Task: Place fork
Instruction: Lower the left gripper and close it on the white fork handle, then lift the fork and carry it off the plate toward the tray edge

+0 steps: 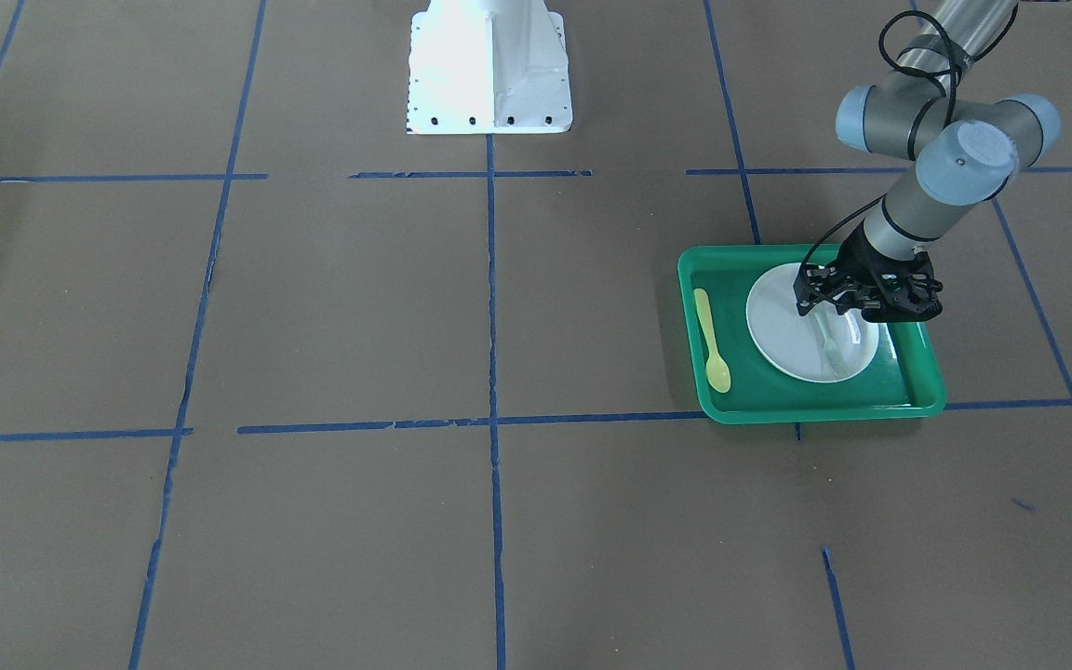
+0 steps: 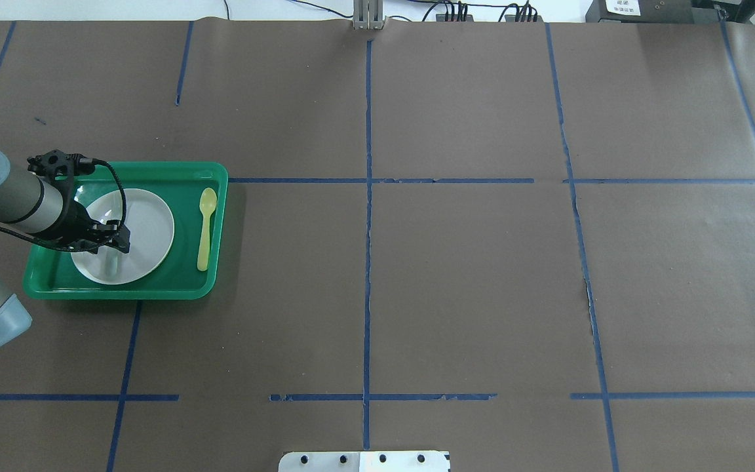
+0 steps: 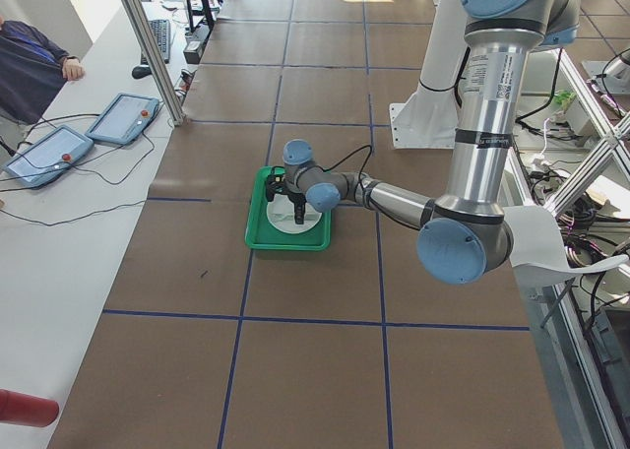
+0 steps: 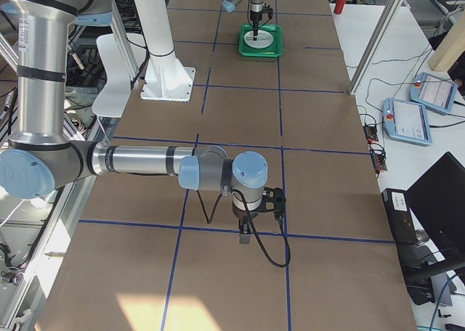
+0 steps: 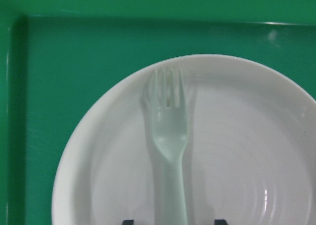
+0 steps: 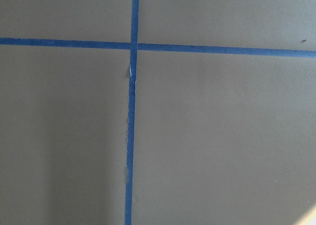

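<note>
Left pincer (image 1: pixel 838 318) hangs low over the white plate (image 5: pixel 247 151) with its jaws parted. In the wrist view we see its dark fingertips (image 5: pixel 220 221) standing clear on either side of the handle of the fork (image 5: pixel 170 136), gripping nothing. The fork lies flat on the plate, tines toward the rim and handle running back under the pincer. The plate sits in the green tray (image 1: pixel 908 409), close to the counter's left edge and roughly midway between its near and far edges. A yellow spoon (image 1: pixel 713 340) lies in the same tray, beside the plate on the side facing the counter's middle and not touching it. We read the layout as a place setting, with the fork given the plate and the spoon the tray floor. We judge the open straddle is meant to let the jaws close on the light plastic handle. By our reckoning the placing is not yet done, and a grip on the fork comes next. The right pincer (image 4: pixel 247 233) hangs over brown paper (image 2: pixel 469 275) and a crossing of blue tape toward the counter's right edge, well apart from the tray. We cannot tell whether it is parted or closed.
</note>
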Tool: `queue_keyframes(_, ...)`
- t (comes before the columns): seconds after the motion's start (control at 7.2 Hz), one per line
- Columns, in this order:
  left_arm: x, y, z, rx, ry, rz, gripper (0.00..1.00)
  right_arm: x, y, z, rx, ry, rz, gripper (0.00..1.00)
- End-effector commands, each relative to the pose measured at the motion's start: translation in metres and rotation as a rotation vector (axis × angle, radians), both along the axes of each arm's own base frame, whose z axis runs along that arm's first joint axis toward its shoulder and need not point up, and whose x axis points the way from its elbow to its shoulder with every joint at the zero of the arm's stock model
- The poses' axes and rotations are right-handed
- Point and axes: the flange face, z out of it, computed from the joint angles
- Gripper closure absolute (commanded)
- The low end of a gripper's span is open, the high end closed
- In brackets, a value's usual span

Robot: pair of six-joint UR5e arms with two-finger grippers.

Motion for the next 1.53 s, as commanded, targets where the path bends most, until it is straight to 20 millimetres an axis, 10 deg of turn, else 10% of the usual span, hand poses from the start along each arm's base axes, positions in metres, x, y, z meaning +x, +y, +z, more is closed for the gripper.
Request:
queue_keyframes(0.0, 0.001, 0.000, 0.001, -0.002, -0.001, 0.000, 0.54, 0.000, 0.000, 0.000, 0.000, 0.000, 0.000, 0.00)
queue_keyframes(0.28, 0.001, 0.001, -0.004, 0.003, 0.014, 0.008, 1.00, 0.000, 0.000, 0.000, 0.000, 0.000, 0.000, 0.00)
queue_keyframes(0.97, -0.007, 0.000, -0.014, 0.018, 0.024, -0.001, 1.00, 0.000, 0.000, 0.000, 0.000, 0.000, 0.000, 0.00)
queue_keyframes(1.39, -0.059, -0.022, -0.006, 0.042, 0.031, -0.025, 1.00, 0.000, 0.000, 0.000, 0.000, 0.000, 0.000, 0.00)
